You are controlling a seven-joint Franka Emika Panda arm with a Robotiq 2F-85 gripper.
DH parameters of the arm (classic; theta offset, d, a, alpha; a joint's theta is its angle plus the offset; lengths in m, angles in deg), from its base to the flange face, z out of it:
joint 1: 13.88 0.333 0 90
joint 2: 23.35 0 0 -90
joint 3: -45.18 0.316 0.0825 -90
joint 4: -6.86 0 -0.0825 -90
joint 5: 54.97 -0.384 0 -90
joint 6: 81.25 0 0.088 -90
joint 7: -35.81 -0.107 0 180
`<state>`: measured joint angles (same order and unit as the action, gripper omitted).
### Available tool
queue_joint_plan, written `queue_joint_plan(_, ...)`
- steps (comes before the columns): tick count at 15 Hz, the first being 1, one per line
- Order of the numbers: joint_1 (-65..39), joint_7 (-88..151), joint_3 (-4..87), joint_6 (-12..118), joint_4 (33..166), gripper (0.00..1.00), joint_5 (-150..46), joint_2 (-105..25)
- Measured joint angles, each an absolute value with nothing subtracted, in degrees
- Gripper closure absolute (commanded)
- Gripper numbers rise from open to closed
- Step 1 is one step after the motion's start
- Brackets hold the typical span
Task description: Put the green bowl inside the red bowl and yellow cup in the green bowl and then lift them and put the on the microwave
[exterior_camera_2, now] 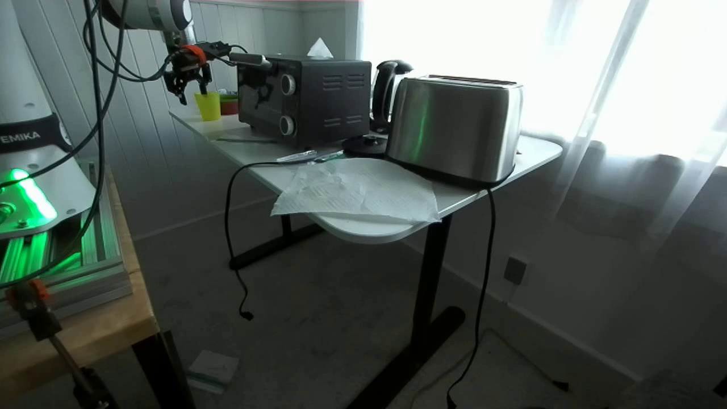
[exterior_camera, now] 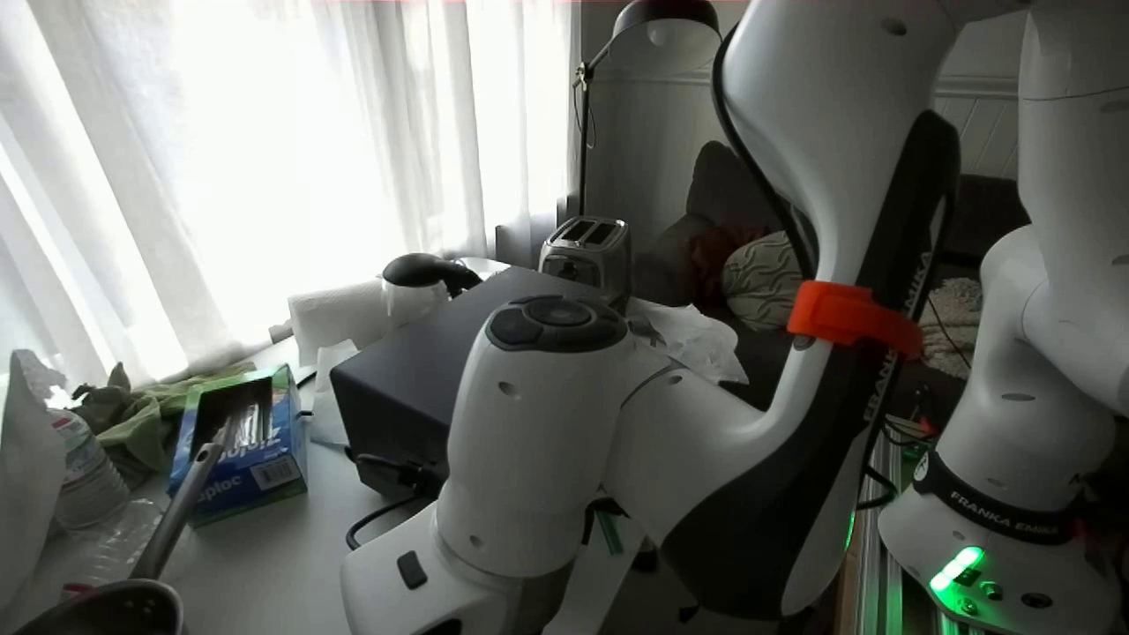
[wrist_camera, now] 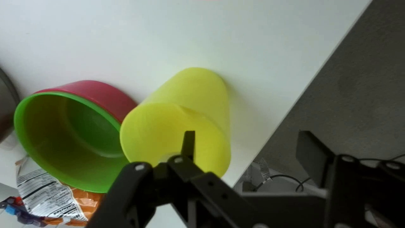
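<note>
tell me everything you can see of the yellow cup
The yellow cup is plain, smooth and plastic-looking, with a round open mouth wider than its base and no handle showing. It stands upright on the white table, near the edge, beside the red bowl that holds the green bowl; whether cup and bowls touch is unclear. The open claw appears to have one finger over or inside its mouth; contact cannot be told.

Red bowl (exterior_camera_2: 230, 107) partly behind yellow cup (exterior_camera_2: 208, 107)
</note>
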<state>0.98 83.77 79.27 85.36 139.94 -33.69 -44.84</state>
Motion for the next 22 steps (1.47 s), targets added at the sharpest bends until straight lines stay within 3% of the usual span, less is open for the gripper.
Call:
queue_joint_plan(7, -0.92, 84.99, 81.11, 85.36, 138.64, 0.97, -33.89, -47.75)
queue_joint_plan(22, -1.33, 85.83, 80.00, 84.15, 131.39, 0.99, -33.96, -44.75)
